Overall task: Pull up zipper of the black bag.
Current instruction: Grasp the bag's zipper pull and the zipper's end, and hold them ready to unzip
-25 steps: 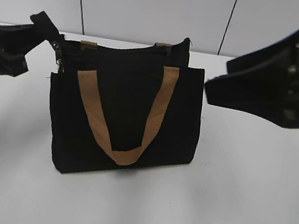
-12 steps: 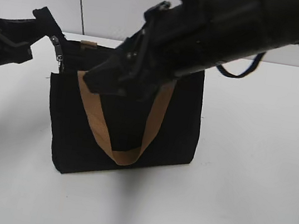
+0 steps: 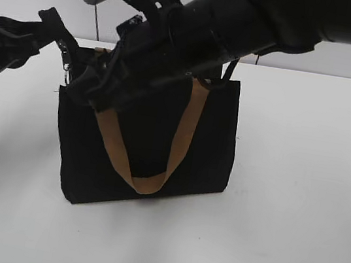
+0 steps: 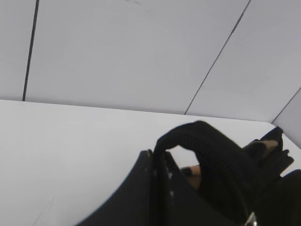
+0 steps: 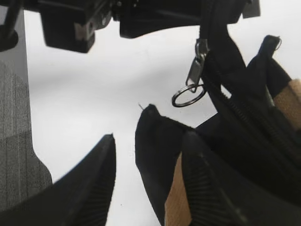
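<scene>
I am looking at the black bag [image 3: 158, 155] standing upright on the white table [image 3: 296, 209]. It is sitting a little left of the middle in the exterior view. It is shaped like a box and made of dark, soft cloth. A wide tan strap [image 3: 178, 138] is hanging down its front in a long loop, flat and woven.

The zipper [image 5: 244, 113] is running along the top of the bag. In the right wrist view I am seeing its small black teeth in a neat row. The pull tab [image 5: 196, 63] is shiny grey metal, and a round metal ring [image 5: 188, 96] is hanging from it. The tab is sitting at the bag's top left corner in the exterior view [image 3: 68, 66].

My left gripper [image 3: 55, 27] is reaching in from the left and is pinching a black cloth end at that same corner, just above the tab. The fingers are clenched on the cloth, which is pulled up into a little hump in the left wrist view [image 4: 197, 136].

My right arm is reaching across the bag from the upper right, big and black, and hiding much of the bag's top. My right gripper [image 5: 146, 179] is about half open. Its two fingers [image 5: 89, 183] are dark with ribbed pads. The bag's front pocket corner is poking up between them, just below the ring. I cannot tell if the pads are touching the cloth.
</scene>
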